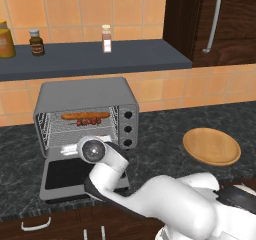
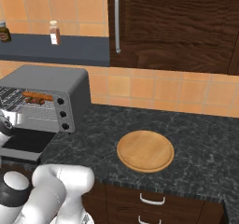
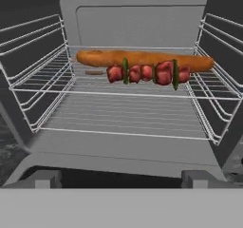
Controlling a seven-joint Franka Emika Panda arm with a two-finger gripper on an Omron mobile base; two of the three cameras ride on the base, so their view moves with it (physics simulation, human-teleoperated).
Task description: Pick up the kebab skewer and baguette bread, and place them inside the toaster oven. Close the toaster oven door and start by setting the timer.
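Note:
The toaster oven point(image 1: 85, 91) point(image 2: 46, 78) stands on the dark counter with its door point(image 1: 60, 176) point(image 2: 23, 146) dropped flat toward me. On its wire rack lies the baguette bread point(image 3: 142, 58) point(image 1: 85, 115) point(image 2: 37, 96), lengthwise across the back. The kebab skewer point(image 3: 147, 73) point(image 1: 89, 121) rests just in front of it, touching it. My gripper point(image 3: 122, 179) hovers over the lowered door, facing straight into the oven cavity, open, with nothing between its fingers. From behind, my wrist hides the fingers in the left base view.
Three black knobs point(image 1: 128, 129) point(image 2: 63, 113) run down the oven's right front. A round wooden plate point(image 1: 211, 146) point(image 2: 145, 150) lies on the counter to the right. Jars point(image 1: 36, 41) and a spice bottle point(image 1: 106, 38) stand on the shelf above.

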